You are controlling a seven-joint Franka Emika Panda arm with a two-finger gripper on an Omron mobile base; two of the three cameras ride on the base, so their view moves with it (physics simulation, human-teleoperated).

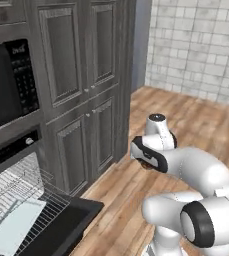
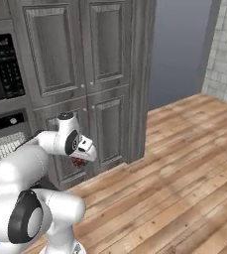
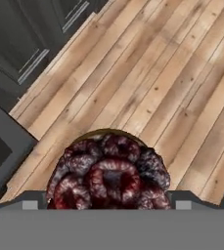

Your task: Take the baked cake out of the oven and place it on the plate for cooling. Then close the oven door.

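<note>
A: Item one, arm pose?
B: White arm folded low and compact in front of the base, wrist turned downward over the wooden floor (image 1: 186,120). Hand sits near the lower cabinet doors (image 2: 107,129), seen in the right base view.

A: Item two, gripper?
B: Gripper (image 3: 107,205) pinching the baked cake (image 3: 108,173); the dark reddish-brown cake sits right between the finger tips and bulges above them. In the right base view a reddish patch (image 2: 78,162) shows under the hand.

A: Item three, edges and room?
B: Oven door (image 1: 61,225) is dropped open, its black corner just left of the arm. Its corner also shows at the left edge of the hand view (image 3: 6,146). Oven (image 1: 16,190) open, silver wire racks (image 1: 16,187) visible, a pale square tray (image 1: 13,227) lying on the lower rack. Microwave (image 1: 11,85) above. To the right, open floor runs to the tiled wall (image 1: 201,45).

A: Item four, cake relative to surroundings?
B: Held above bare floorboards, beside the door's corner, apart from the oven cavity.
</note>
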